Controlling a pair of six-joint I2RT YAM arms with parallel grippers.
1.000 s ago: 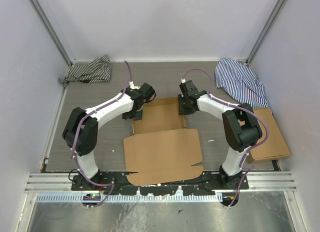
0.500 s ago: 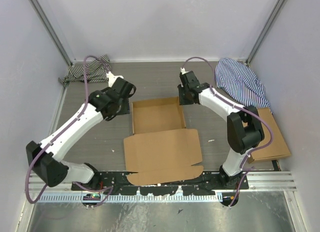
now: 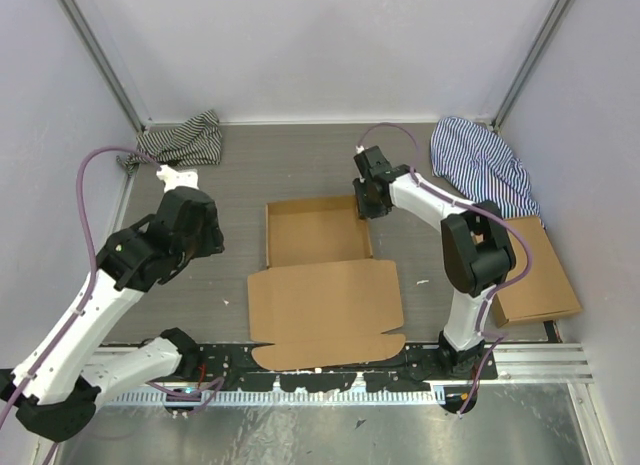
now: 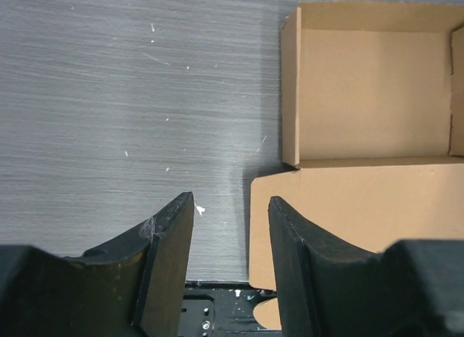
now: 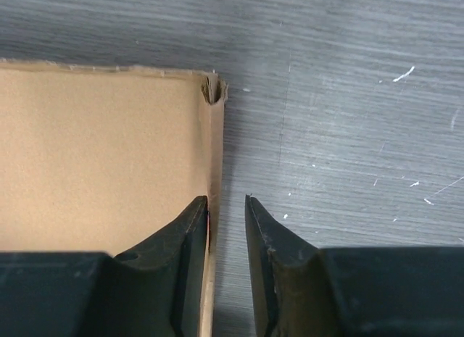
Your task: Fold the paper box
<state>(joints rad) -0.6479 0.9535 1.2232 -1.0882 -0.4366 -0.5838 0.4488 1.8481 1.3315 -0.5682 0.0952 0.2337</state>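
right gripper (image 5: pixel 226 206): two dark fingers at the bottom edge, tips a narrow gap apart
brown corrugated cardboard paper box (image 5: pixel 101 156): fills the left half — its flat tan floor seen from above
box's right wall (image 5: pixel 215 148): upright, seen edge-on, running down into the gap against the left finger (image 5: pixel 190 257); a strip of table shows between it and the right finger (image 5: pixel 264 257)
far corner (image 5: pixel 212 89): crumpled, with a small dark fold
grey wood-grain table top (image 5: pixel 348 134): right of and beyond the box — scattered white flecks (image 5: pixel 404 74)
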